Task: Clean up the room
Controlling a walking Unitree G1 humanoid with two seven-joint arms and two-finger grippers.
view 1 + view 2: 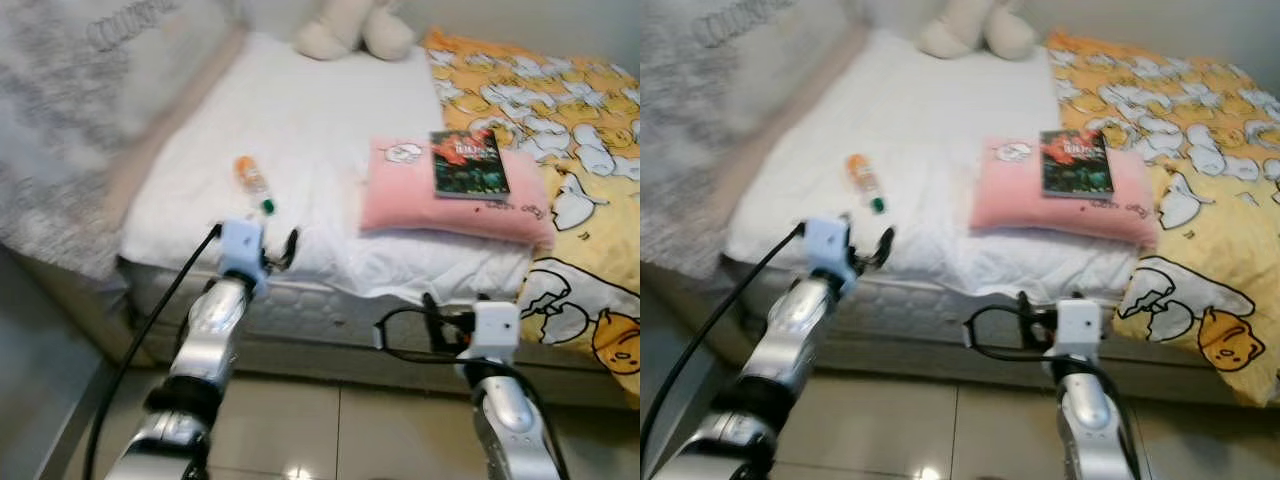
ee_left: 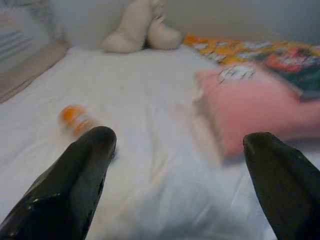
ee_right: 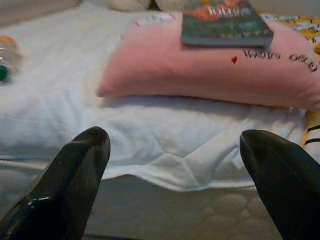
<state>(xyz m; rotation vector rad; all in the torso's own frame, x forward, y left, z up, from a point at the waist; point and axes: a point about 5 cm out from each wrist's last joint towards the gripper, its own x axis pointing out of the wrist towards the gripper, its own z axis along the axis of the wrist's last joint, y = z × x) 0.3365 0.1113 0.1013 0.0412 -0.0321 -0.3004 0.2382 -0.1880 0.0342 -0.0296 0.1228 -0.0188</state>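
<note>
Both grippers' jaws spread, empty; bottle [image 1: 253, 183] on the bed [image 1: 310, 130] just beyond left gripper [image 1: 278, 252].

Wide open white sheet down the middle of the bed [image 1: 320, 130], plenty of passage there. Near the front edge, a small bottle [image 1: 253, 183] lies in the left tool [image 2: 175, 145]'s line. Right of centre, the pink pillow [image 1: 450, 195] bulks up with a book [image 1: 468, 162] on top, blocking that side. Plush toy [image 1: 355, 28] guards the far edge. Clear sheet runs between bottle and pillow.
</note>
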